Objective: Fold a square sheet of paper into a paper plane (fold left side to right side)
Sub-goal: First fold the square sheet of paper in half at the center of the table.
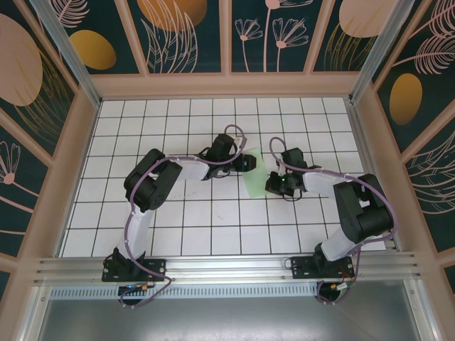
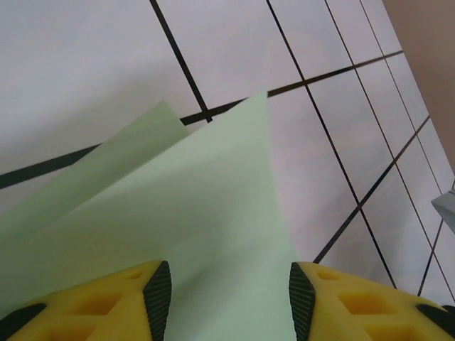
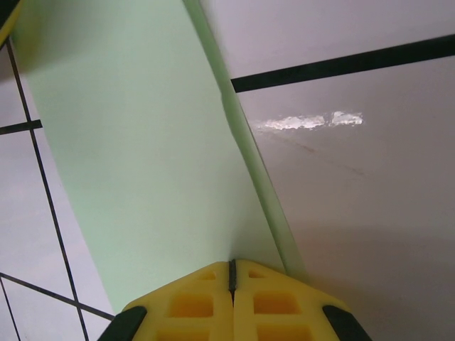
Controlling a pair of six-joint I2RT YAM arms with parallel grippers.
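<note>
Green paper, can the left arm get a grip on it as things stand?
Probably yes. The left gripper sits right at the green paper, fingers apart with the sheet lying between them and nothing in the way. The right gripper, closed at the sheet's opposite side, leaves that side free.

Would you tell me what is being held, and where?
Left end effector: open, holding nothing. Right end effector: shut at the creased edge of the paper; grip uncertain.

No text, label, brand or number can be read anywhere. The paper (image 2: pixel 199 234) is unmarked, and the worktop (image 1: pixel 213 227) bears plain grid lines.
</note>
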